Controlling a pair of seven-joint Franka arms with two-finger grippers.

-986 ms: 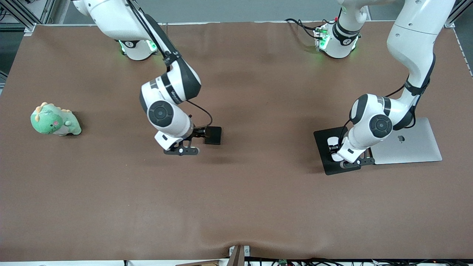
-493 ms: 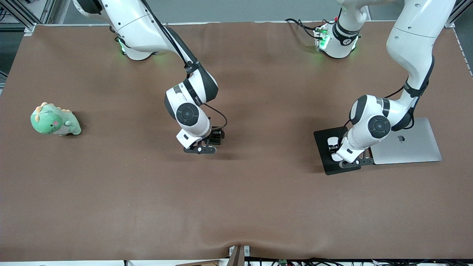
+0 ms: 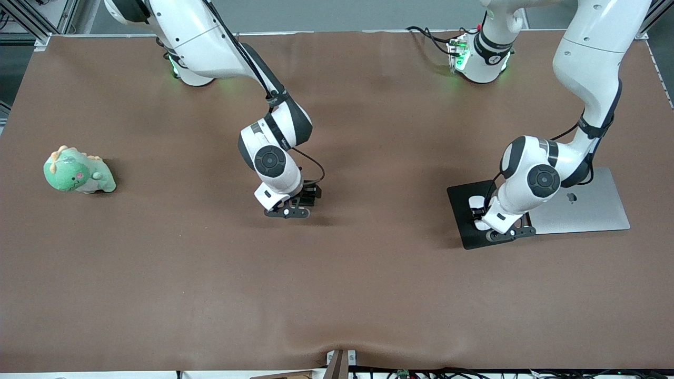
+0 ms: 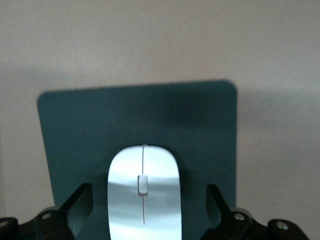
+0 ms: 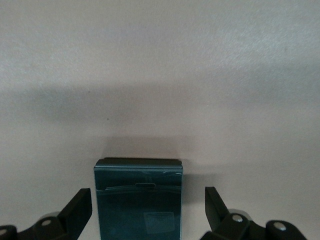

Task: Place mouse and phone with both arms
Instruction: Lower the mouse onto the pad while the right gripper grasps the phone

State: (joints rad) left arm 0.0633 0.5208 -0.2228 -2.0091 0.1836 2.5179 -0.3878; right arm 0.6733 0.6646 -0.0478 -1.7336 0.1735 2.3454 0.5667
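The white mouse (image 4: 144, 192) lies on the black mouse pad (image 4: 90, 125); in the front view only its end (image 3: 475, 201) shows beside the left arm's wrist. My left gripper (image 4: 147, 212) is open, a finger on each side of the mouse with gaps to it; in the front view it (image 3: 487, 218) sits over the pad (image 3: 459, 196). The black phone (image 5: 138, 200) lies on the brown table. My right gripper (image 5: 147, 210) is open and straddles it without touching. In the front view the right gripper (image 3: 301, 201) hides most of the phone (image 3: 314, 192).
A closed silver laptop (image 3: 584, 206) lies beside the mouse pad toward the left arm's end. A green dinosaur plush (image 3: 76, 172) sits toward the right arm's end of the brown table (image 3: 337, 284).
The right arm has swung toward the table's middle, bringing its gripper from beside the phone to over it. The left gripper has barely shifted over the mouse.
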